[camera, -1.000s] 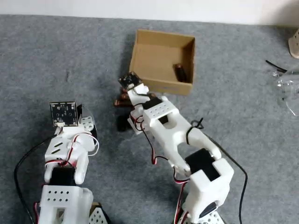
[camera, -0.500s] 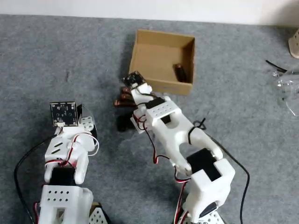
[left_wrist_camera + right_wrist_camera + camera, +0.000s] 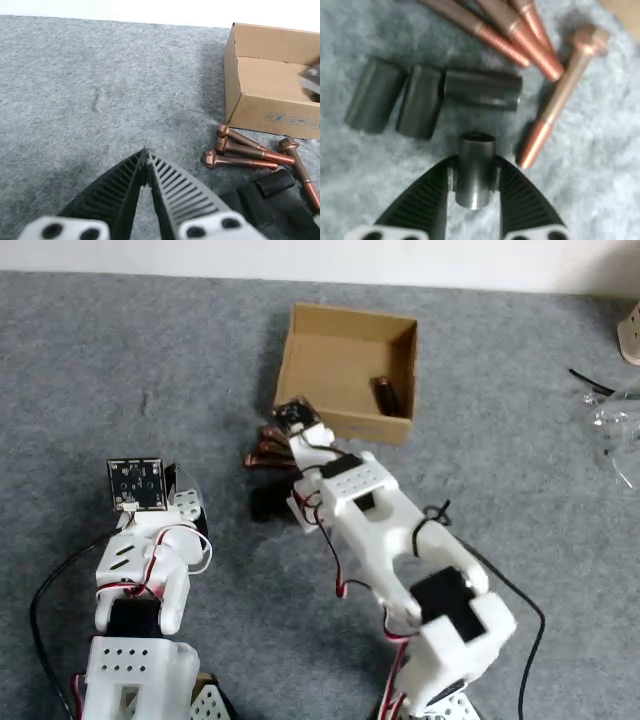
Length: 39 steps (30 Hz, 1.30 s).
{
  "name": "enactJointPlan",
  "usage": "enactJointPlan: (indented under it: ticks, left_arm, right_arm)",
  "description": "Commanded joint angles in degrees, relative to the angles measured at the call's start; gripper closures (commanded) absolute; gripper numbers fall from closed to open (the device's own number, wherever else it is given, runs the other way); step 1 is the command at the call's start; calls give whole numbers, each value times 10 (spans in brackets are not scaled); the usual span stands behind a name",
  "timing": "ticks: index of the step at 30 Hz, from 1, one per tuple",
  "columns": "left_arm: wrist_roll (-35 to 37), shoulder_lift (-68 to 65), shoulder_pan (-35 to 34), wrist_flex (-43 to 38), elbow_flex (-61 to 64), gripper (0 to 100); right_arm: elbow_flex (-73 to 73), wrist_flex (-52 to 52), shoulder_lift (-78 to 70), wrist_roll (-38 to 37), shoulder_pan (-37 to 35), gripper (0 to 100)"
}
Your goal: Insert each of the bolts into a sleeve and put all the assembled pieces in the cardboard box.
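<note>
Right gripper [image 3: 474, 166] is clamped on a sleeve [image 3: 476, 190]. Three more sleeves [image 3: 420, 100] and four bolts [image 3: 520, 35] lie just beyond it, near the box's [image 3: 370, 425] near left corner. Left gripper [image 3: 146, 156], fingers together, hovers farther left.

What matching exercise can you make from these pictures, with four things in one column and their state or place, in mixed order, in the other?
Column one
1. left gripper
2. right gripper
3. cardboard box
4. bolts

Column two
A. lying loose on the carpet
B. shut on a sleeve
C. shut, holding nothing
D. has one dark piece inside

Pairs: 1-C, 2-B, 3-D, 4-A.
</note>
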<state>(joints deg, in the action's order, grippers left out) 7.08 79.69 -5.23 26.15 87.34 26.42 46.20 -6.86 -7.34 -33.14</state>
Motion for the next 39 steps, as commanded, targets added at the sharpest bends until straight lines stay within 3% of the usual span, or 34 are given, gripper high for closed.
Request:
enactJointPlan:
  ticks: [1, 11, 23, 39]
  left_arm:
    - [-3, 3, 9, -13, -4, 995]
    - [-3, 3, 9, -13, -4, 995]
    - [-3, 3, 8, -13, -4, 995]
    - [-3, 3, 9, -13, -3, 969]
  right_arm:
    - [21, -12, 85, 4, 12, 993]
    - [147, -87, 221, 2, 15, 993]
    - [285, -87, 431, 1, 114, 993]
    - [548, -86, 822, 1, 198, 993]
